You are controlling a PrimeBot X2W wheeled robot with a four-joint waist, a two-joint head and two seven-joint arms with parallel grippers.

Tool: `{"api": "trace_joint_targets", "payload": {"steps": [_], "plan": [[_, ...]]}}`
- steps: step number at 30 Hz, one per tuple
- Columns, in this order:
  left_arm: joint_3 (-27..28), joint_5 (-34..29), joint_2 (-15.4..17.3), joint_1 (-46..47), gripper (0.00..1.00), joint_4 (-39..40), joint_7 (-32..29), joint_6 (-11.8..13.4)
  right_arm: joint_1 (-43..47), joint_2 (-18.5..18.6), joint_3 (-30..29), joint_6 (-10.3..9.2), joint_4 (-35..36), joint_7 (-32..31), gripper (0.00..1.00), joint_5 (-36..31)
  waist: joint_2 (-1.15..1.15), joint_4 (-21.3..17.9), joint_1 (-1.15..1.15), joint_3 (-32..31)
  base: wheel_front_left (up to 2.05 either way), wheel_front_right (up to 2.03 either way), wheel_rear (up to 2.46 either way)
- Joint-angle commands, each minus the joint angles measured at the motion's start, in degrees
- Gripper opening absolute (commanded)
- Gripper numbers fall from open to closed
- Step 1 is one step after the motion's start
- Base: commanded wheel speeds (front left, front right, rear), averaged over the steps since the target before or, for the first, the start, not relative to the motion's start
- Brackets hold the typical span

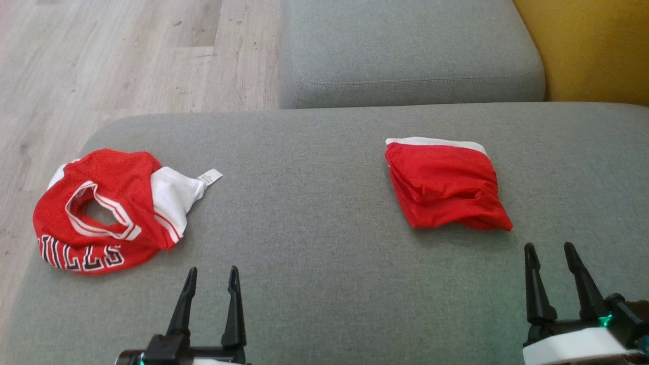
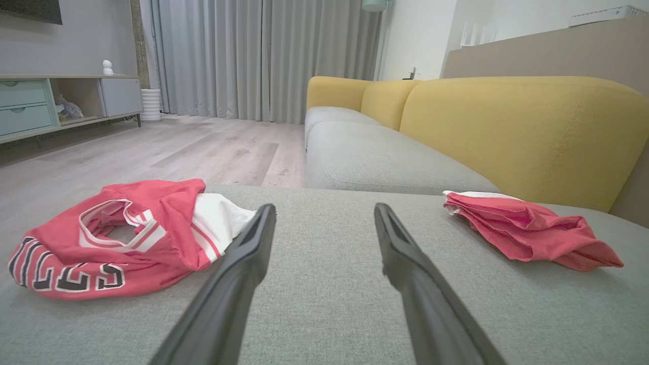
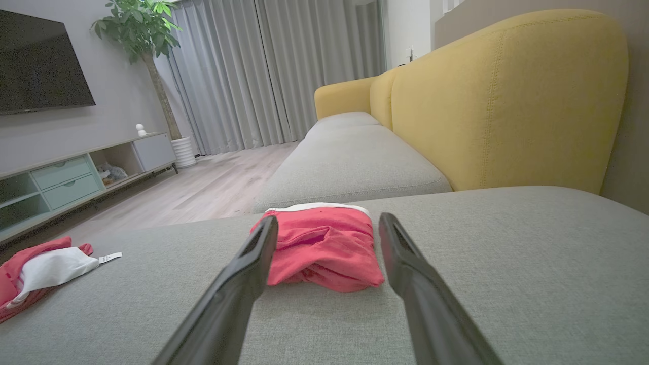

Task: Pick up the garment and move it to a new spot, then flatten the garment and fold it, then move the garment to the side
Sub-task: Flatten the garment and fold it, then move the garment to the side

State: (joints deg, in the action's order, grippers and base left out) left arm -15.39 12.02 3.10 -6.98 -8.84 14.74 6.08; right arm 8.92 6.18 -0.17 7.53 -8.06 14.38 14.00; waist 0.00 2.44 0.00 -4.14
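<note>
Plainly, the folded garment is lying as a compact red packet with a white band along its far edge, on the right part of the grey seat, and nothing is touching it. By its look, the flattening and folding are done and it is sitting off to one side, so this piece is probably finished or nearly so. The jersey is lying crumpled at the seat's left end, neck opening up and white lining spilling out, with a label poking from it. If it belongs to the task too, every step for it is waiting.

The right gripper is hovering just short of the packet's near corner, jaws spread wide and holding nothing. The left gripper is hanging near the jersey's right side, equally wide and empty.

What kind of garment the packet is, I cannot tell, since the folds are hiding its shape. Part of the jersey's lettering is running under the crumple. Whether its left edge is overhanging the seat is unclear. Both gripper bodies are being cut off by the head view's bottom edge.
</note>
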Motion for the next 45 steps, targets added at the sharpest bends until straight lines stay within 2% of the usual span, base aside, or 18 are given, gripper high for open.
{"api": "trace_joint_targets", "payload": {"steps": [1,19,23,28,36,39,43,44,45], "plan": [[2.06,-0.59,-0.22,2.16,1.00,1.64,0.26,0.36,-1.69,0.80,1.14,-0.04,1.88,0.62,1.00,-0.51,0.00,0.00,0.00,0.00,0.00,0.00,0.00],[1.77,-0.81,-0.22,3.25,1.00,1.85,0.26,0.69,-2.93,1.07,0.43,-0.04,1.04,0.62,1.00,0.26,0.00,1.54,0.00,2.84,0.00,0.00,0.00],[1.45,-0.89,-0.22,4.10,1.00,2.39,0.26,1.14,-6.26,2.21,0.44,-0.04,-1.98,0.62,1.00,2.33,0.00,2.18,0.00,5.17,0.00,0.00,0.00],[-0.36,-0.79,-0.22,7.72,1.00,4.33,0.26,1.64,-15.29,6.24,0.92,-0.04,-9.21,0.20,1.00,8.13,0.00,3.76,0.00,11.31,0.00,0.00,0.00],[-3.92,0.32,-0.22,12.77,1.00,5.42,0.26,2.40,-29.45,13.94,4.06,-0.04,-21.55,-12.34,1.00,18.06,0.00,5.96,0.00,17.66,0.00,0.00,0.00],[-4.77,0.64,-0.23,14.06,1.00,5.29,0.26,2.65,-32.51,15.40,5.03,-0.04,-25.71,-15.91,1.00,19.91,0.00,6.67,0.00,19.03,0.00,0.00,0.00],[-4.98,0.85,-0.23,14.82,1.00,5.18,0.26,2.96,-34.29,15.44,7.31,-0.04,-28.13,-17.98,1.00,23.02,0.00,6.87,0.00,19.78,0.00,0.00,0.00],[-4.92,0.86,-0.23,14.93,1.00,5.15,0.26,3.07,-34.73,15.53,8.36,-0.04,-28.54,-18.39,0.89,23.98,0.00,6.79,0.00,19.98,0.00,0.00,0.00],[-4.85,0.84,-0.23,15.03,1.00,5.12,0.26,3.14,-35.11,15.70,9.41,-0.04,-28.79,-18.63,0.33,24.91,0.00,6.66,0.00,20.20,0.00,0.00,0.00]]}}
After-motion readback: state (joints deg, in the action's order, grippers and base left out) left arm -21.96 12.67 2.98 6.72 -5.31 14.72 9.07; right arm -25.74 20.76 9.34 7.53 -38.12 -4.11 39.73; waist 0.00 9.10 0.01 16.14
